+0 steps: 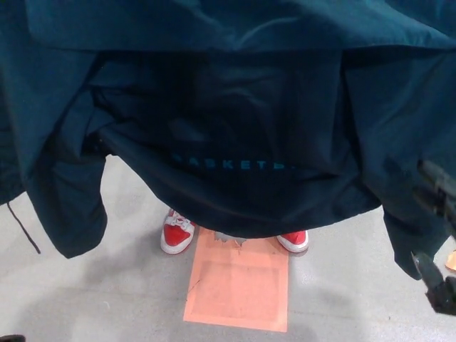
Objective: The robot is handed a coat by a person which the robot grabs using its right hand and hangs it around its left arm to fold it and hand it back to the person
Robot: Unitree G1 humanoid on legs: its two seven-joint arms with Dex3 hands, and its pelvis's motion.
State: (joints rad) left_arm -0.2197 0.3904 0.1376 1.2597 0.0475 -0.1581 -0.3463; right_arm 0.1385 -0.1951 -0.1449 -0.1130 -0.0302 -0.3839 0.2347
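Hanging wide across the upper part of the head view, the dark teal coat point(235, 107) is spread in front of the robot, well above the grey floor point(107, 299), and I cannot see what holds it at the top. Its lower hem, under the pale lettering point(231, 165), partly covers the red shoes point(176, 231) of a person who stands at the orange floor mark point(239, 285). One sleeve point(68, 206) hangs loose on the robot's left with a thin drawcord point(21, 228) beside it, and the other sleeve point(399, 214) hangs on the right. The right hand point(440, 288) comes in at the right edge, its fingers spread apart with nothing clamped, one blurred finger point(434, 185) in front of that sleeve and another lower down; I cannot tell if they touch the cloth. Only a dark tip of the left hand shows, at the bottom left corner. I judge the coat to be light, soft and rather smooth, so it will fold and slide easily and a single layer may slip out. A better hold would probably be a thick bunch of fabric at the sleeve or the side edge nearest the hand, not the flat middle panel.
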